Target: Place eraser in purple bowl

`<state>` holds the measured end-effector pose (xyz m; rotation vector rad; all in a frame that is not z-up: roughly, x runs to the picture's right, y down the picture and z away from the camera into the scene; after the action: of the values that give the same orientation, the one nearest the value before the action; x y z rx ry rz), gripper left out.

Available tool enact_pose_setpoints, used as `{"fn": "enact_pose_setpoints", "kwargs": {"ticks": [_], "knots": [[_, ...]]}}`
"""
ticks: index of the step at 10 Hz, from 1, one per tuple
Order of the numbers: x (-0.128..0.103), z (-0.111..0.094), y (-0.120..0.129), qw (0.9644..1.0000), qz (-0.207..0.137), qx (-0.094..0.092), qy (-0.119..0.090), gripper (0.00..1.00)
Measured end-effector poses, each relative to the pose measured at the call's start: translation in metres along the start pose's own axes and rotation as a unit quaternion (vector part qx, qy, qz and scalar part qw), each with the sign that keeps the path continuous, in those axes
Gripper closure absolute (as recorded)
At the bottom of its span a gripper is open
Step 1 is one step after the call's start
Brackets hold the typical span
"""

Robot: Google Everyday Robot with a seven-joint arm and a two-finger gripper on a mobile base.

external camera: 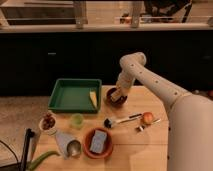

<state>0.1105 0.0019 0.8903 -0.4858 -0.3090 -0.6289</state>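
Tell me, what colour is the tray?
The tray is green, camera view; the gripper is at the purple bowl.

Cream-white arm (150, 80), and its tan gripper (117, 93) sits down in the dark purple bowl (119, 103). The tray (70, 94) is plain green with a yellow wedge (93, 98) inside. The big bowl (87, 145) is terracotta orange and holds something blue-grey (98, 141). The little cup (76, 120) is lime green, the tabletop (150, 146) pale wood.

Pale matt wood bench (150, 147); smooth white arm (152, 82) shell, gripper (118, 93) at dark purple bowl (109, 98); smooth green plastic tray (70, 95), left.
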Motion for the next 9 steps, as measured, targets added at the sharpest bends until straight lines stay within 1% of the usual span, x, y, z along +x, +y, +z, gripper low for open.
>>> {"fn": "enact_pose_setpoints", "kwargs": {"ticks": [4, 5, 6, 9], "knots": [[0.0042, 0.0043, -0.0056, 0.9999, 0.010, 0.001, 0.002, 1.00], [0.0059, 0.0054, -0.0062, 0.9999, 0.015, 0.000, 0.004, 0.98], [0.0068, 0.0070, -0.0077, 0.9998, 0.020, -0.001, 0.007, 0.91], [0.0091, 0.0108, -0.0115, 0.9996, 0.025, -0.004, 0.009, 0.61]]}}
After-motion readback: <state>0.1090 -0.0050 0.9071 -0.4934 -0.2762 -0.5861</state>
